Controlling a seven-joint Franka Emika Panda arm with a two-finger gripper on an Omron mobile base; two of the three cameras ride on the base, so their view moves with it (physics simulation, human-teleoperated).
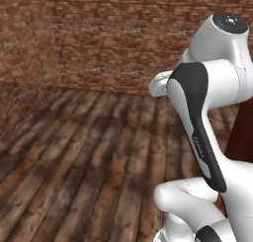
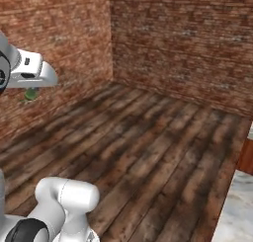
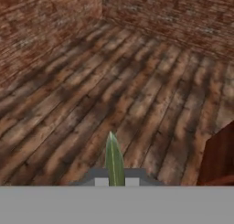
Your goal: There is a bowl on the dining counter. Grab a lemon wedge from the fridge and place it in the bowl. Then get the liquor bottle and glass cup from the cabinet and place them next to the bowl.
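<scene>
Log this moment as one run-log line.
phase: carrying | fingers: shut on lemon wedge | below: wood floor | ahead: brick wall | counter corner: right base view

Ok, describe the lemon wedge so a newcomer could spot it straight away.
Start from the brick walls and the plank floor that they enclose. In the hand view, look low at the middle, where the tool is shut on the lemon wedge. It is a thin yellow-green sliver standing upright to a point, the one greenish thing against all the brown.
</scene>
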